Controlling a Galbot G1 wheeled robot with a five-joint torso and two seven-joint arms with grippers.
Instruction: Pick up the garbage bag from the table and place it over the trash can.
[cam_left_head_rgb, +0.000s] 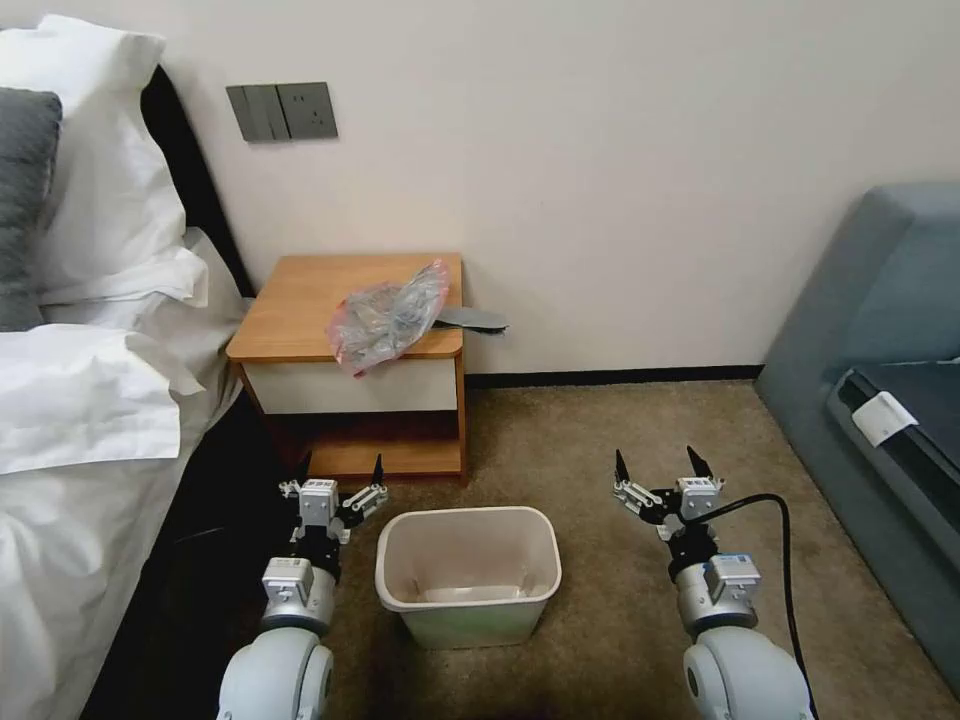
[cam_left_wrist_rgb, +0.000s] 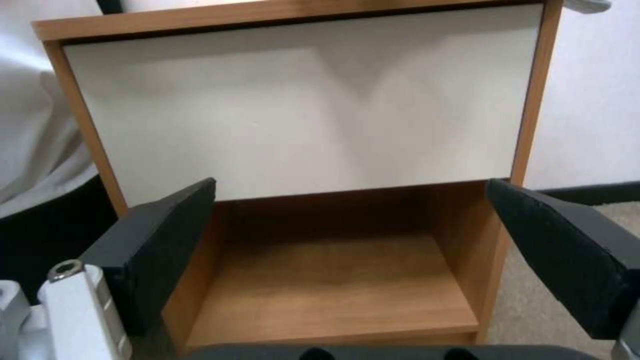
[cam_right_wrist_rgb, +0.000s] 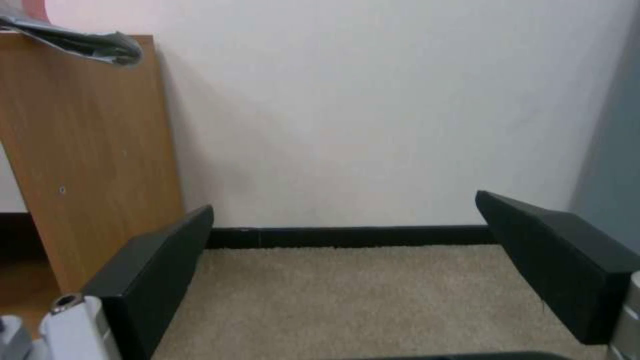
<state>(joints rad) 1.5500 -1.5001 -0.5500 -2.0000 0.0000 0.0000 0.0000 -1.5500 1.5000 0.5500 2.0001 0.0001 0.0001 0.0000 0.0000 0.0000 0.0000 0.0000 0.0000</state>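
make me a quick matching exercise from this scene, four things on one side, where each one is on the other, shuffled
1. garbage bag
2. trash can
3. left gripper
4. right gripper

A. on the carpet between the two grippers
B. open, facing the table's lower shelf
C. on the table's top, hanging over its front edge
D. open, over bare carpet by the grey sofa

Pairs: 1-C, 2-A, 3-B, 4-D

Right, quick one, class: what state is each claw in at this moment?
Left claw: open, holding nothing, low in front of the nightstand.
Right claw: open, holding nothing, above the carpet.
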